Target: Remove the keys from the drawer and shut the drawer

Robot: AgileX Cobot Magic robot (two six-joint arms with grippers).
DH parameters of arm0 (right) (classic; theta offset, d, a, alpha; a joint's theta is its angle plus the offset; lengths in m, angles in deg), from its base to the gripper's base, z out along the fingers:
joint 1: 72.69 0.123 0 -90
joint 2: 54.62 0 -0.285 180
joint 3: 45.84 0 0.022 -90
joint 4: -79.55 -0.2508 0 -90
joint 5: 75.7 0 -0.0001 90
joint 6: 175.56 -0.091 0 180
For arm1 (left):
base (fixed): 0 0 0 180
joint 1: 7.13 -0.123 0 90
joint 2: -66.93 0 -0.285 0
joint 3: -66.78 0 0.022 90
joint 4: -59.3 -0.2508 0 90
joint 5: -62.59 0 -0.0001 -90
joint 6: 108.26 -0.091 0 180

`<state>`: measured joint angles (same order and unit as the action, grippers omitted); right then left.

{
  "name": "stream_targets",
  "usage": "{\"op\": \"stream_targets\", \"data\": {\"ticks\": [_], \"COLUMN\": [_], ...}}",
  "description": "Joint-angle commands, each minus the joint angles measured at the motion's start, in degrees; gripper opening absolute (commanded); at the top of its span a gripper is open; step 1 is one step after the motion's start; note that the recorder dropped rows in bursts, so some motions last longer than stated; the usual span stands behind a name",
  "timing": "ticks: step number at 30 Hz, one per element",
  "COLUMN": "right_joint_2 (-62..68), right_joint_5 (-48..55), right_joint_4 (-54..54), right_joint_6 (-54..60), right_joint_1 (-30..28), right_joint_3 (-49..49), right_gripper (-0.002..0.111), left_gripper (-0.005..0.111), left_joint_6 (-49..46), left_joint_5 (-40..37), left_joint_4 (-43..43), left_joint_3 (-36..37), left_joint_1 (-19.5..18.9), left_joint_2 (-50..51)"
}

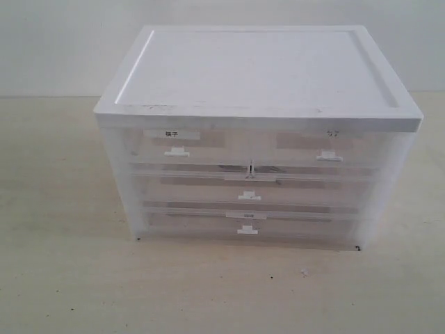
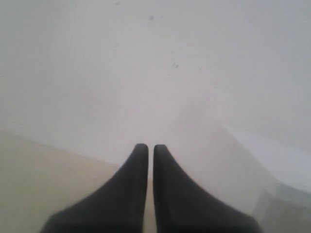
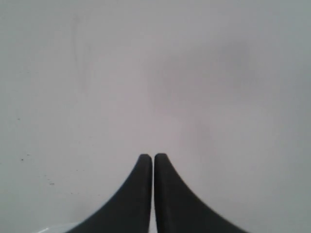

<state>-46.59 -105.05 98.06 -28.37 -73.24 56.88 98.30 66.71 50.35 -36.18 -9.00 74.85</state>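
Observation:
The white-topped drawer unit stands in the middle of the exterior view. Its wide middle-tier drawer is translucent, pushed in, with a small white tab handle. The keys are hidden; no blue fob shows through the plastic. Neither arm appears in the exterior view. My left gripper is shut with nothing between its dark fingers, facing a pale wall, with a corner of the white unit beside it. My right gripper is also shut and empty, facing a plain grey-white surface.
Two half-width labelled drawers sit in the top tier, and a wide bottom drawer lies under the middle one. The unit rests on a light wooden table, and a pale wall rises behind.

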Motion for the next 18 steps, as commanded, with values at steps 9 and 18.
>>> {"op": "stream_targets", "data": {"ticks": [9,18], "right_joint_2": [13.6,39.0], "right_joint_5": [-4.0,-20.1], "right_joint_4": [16.3,33.7], "right_joint_6": [-8.0,-11.7], "right_joint_1": [-0.1,-0.1], "right_joint_3": [8.3,13.7], "right_gripper": [0.000,0.000], "left_gripper": [0.005,0.005], "left_joint_6": [30.1,8.6], "left_joint_5": [37.6,58.4], "left_joint_4": [-49.1,-53.9], "left_joint_3": [-6.4,-9.2], "left_joint_1": [7.8,8.2], "left_joint_2": [21.5,61.3]}}
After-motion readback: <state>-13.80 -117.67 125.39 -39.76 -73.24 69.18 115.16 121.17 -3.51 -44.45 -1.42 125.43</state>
